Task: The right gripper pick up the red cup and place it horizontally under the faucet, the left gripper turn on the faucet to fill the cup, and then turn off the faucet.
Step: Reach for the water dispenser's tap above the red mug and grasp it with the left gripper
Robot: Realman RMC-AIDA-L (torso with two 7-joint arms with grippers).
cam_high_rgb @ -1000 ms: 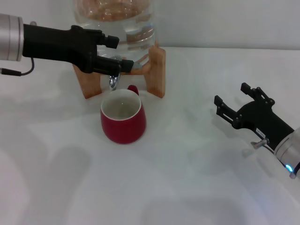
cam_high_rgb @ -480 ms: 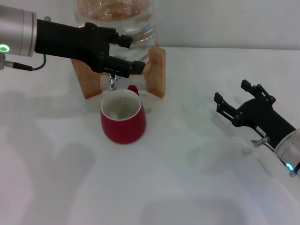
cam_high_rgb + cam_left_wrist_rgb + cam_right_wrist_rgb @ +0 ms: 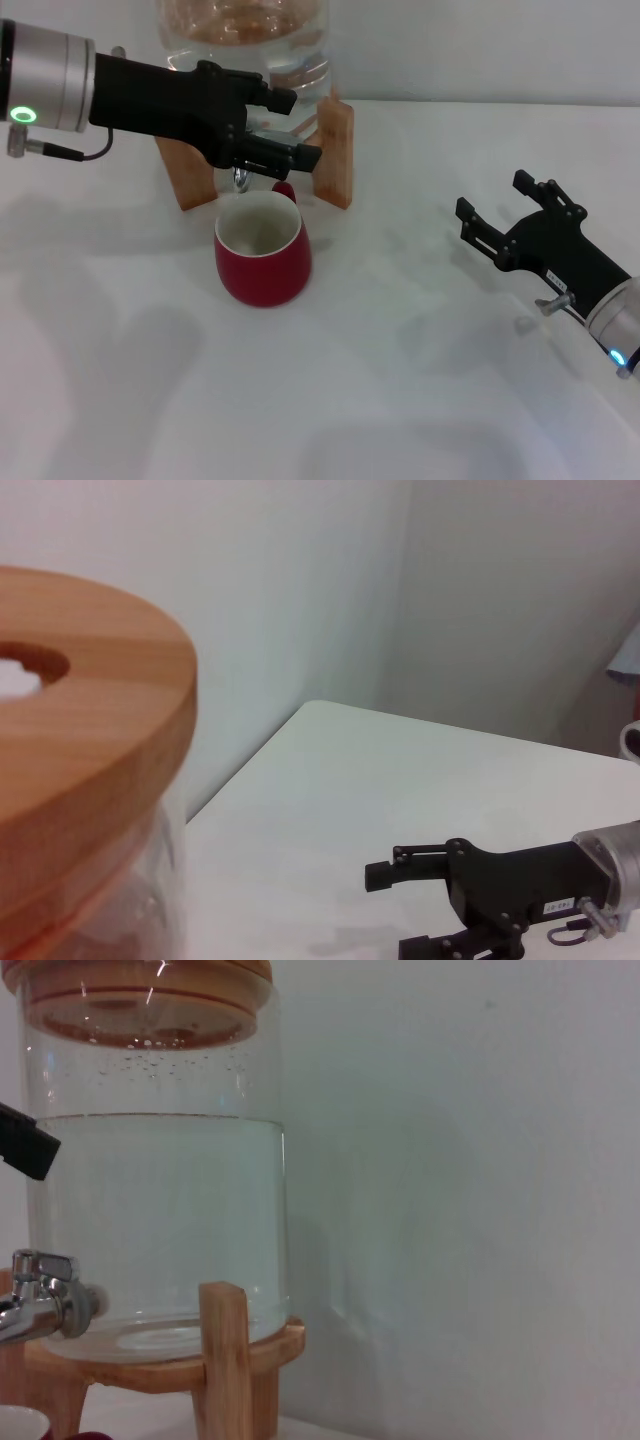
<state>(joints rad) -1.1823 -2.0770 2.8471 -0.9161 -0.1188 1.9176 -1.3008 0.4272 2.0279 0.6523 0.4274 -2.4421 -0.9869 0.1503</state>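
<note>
A red cup (image 3: 262,250) stands upright on a white counter (image 3: 400,380), directly below the faucet (image 3: 241,177), whose short chrome spout points down over the cup's cream-white inside. The cup's loop handle faces the wooden stand (image 3: 335,152) behind the faucet, and the stand carries a clear water jar (image 3: 155,1220) that is well filled; its wooden lid (image 3: 80,750) fills one side of the left wrist view. The left pincer (image 3: 290,130) reaches in from the robot's left and sits right at the faucet, above the cup's rim; its black fingers are open, not closed on the lever. From the head view I cannot make out any water in the cup. The right pincer (image 3: 496,213) rests well to the right of the faucet, low over the counter, its two fingers spread apart and holding nothing. The faucet looks small, hard and slick, so a hold on the flat of the lever, not the rounded body, would likely be surest, with a light turn to spare the jar fitting. The cup appears to be glazed ceramic: stiff, breakable, smooth, and heavier once filled. Its rim or handle seem the natural places to take hold.
</note>
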